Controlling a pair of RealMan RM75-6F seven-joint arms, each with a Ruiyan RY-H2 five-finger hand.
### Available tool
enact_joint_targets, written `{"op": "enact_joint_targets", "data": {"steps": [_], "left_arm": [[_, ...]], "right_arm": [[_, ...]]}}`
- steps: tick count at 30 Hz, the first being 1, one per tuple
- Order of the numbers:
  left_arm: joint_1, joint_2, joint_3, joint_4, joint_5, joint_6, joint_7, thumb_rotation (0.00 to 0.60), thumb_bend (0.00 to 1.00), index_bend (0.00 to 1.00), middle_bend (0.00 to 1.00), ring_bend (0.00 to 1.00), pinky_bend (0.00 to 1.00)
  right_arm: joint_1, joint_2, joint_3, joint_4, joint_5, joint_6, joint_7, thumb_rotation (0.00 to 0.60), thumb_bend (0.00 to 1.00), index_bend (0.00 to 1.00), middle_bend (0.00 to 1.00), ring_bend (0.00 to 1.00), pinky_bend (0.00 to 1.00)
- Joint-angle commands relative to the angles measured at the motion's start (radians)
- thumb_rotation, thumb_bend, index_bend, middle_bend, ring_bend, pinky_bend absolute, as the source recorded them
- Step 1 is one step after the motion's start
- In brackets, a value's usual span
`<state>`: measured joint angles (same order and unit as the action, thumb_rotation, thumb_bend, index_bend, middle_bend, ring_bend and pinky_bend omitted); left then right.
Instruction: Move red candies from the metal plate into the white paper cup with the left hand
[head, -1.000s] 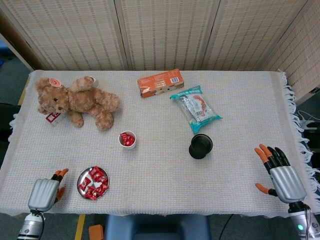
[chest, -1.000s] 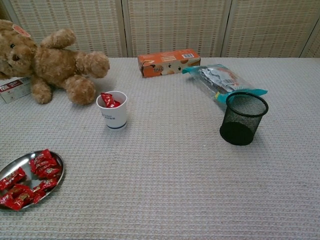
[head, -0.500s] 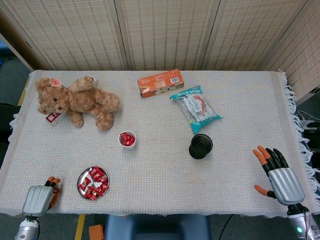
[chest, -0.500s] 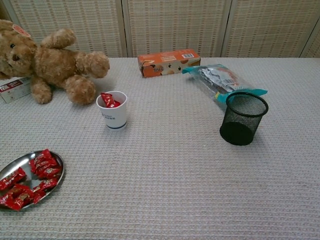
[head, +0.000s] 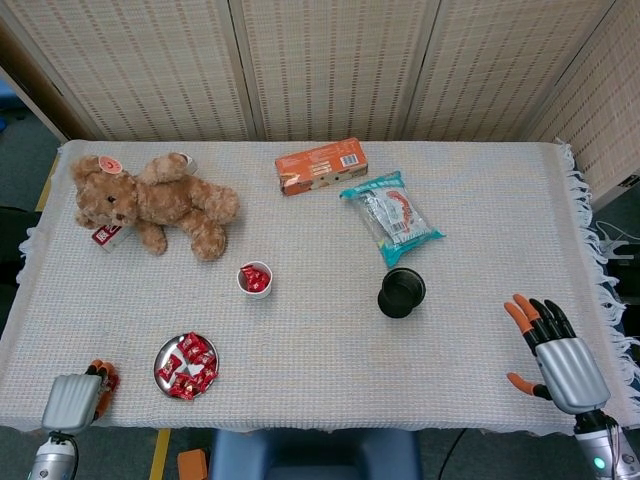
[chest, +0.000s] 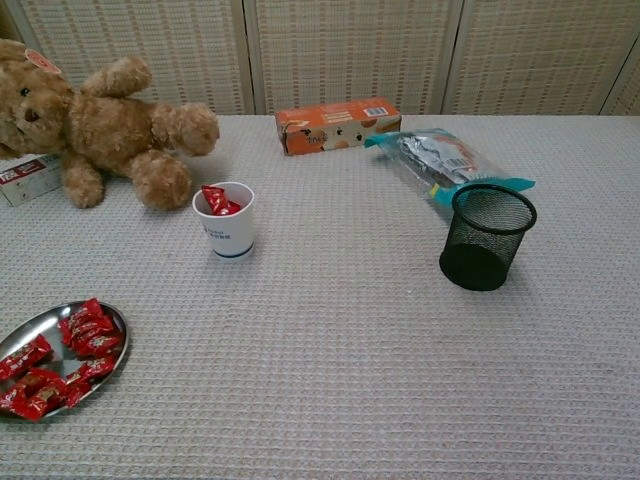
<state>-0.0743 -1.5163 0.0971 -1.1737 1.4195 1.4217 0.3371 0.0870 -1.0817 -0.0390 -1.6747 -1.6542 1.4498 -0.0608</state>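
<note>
Over the last second the left robot hand (head: 72, 401) has drawn back from beside the round metal plate (head: 162, 353) toward the near left corner of the cloth-covered surface (head: 320, 350), and it now sits well apart from the plate with its fingers curled in; it seems to have a red wrapped candy at them, though the fingertips are small and partly hidden behind its silver back. The red wrapped candies (head: 188, 364) on the plate look unchanged, and a few more red ones (chest: 216, 199) already sit in the white paper cup (chest: 227, 233), so the move reads as lowering to grasp a candy on the table, with most of the pile still to be moved. The right robot hand (head: 548, 343) hovers at the near right edge, fingers spread and holding nothing. Only the head view shows either hand; the chest view shows neither, yet it gives a closer look into the cup's mouth and at the candies heaped on the plate's right half
</note>
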Motion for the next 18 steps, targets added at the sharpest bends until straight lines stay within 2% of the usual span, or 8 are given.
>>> {"op": "enact_joint_targets", "data": {"steps": [1,9,18], "left_arm": [[-0.001,-0.007,-0.009,0.017,-0.005,-0.015,-0.008,0.600,0.38,0.38,0.35,0.85,1.00],[0.000,-0.013,-0.018,0.026,0.000,-0.038,-0.020,0.600,0.38,0.41,0.41,0.85,1.00],[0.006,-0.017,-0.029,0.041,0.013,-0.032,-0.032,0.600,0.38,0.50,0.55,0.85,1.00]], "right_arm": [[0.000,0.001,-0.001,-0.001,-0.002,0.000,0.003,0.600,0.05,0.00,0.00,0.00,0.00],[0.001,-0.003,0.000,0.003,-0.002,0.001,0.004,0.600,0.04,0.00,0.00,0.00,0.00],[0.009,-0.005,0.001,0.005,0.004,-0.017,-0.001,0.600,0.04,0.00,0.00,0.00,0.00]]}}
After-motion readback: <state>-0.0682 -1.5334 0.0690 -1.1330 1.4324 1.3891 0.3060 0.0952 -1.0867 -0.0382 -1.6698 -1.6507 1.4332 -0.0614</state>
